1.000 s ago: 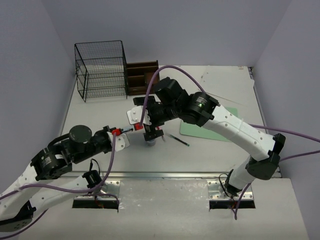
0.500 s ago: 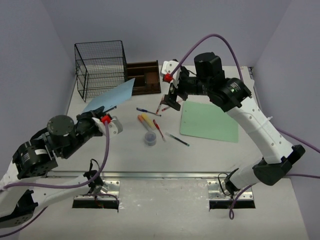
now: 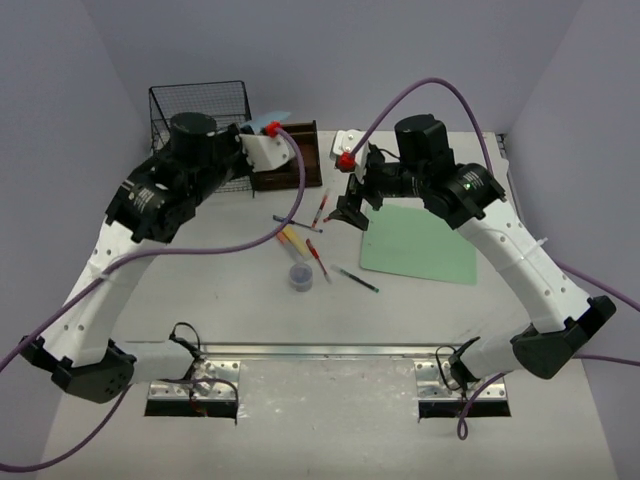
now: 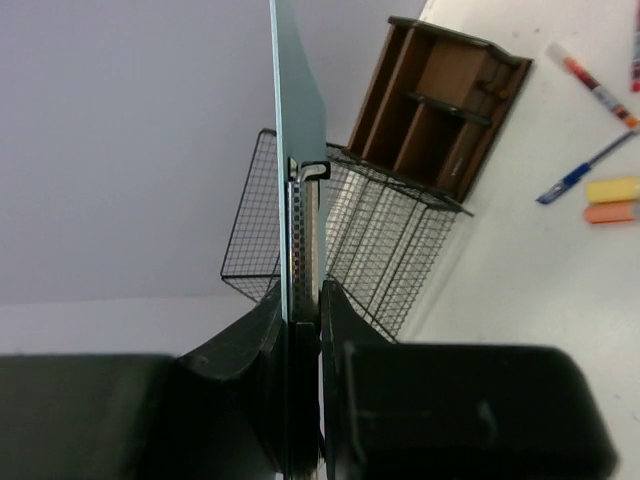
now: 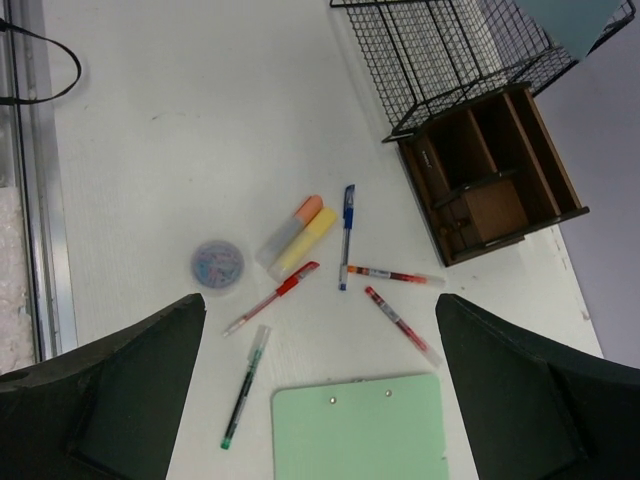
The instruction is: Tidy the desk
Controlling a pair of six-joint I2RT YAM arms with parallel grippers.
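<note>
A: Left arm pose?
B: Yours is stretched up and far out, wrist rolled on its side. The left gripper (image 4: 302,300) has its jaws nearly closed, pinching a light-blue board (image 4: 296,110) edge-on. The board runs straight out past the fingertips. The wire rack (image 4: 380,235) sits just beyond the jaws, with the wooden organiser (image 4: 445,100) past it, off to one side.
A: Right arm?
B: Elbow high, wrist angled only partly down. The right gripper (image 5: 320,310) has its jaws spread wide, holding and touching nothing. The desk (image 5: 170,120) lies well below them. Framed between the fingers you see pens (image 5: 346,235), two highlighters (image 5: 308,238) and a round pot (image 5: 217,265). The green clipboard (image 5: 360,425) is nearest the jaws.
</note>
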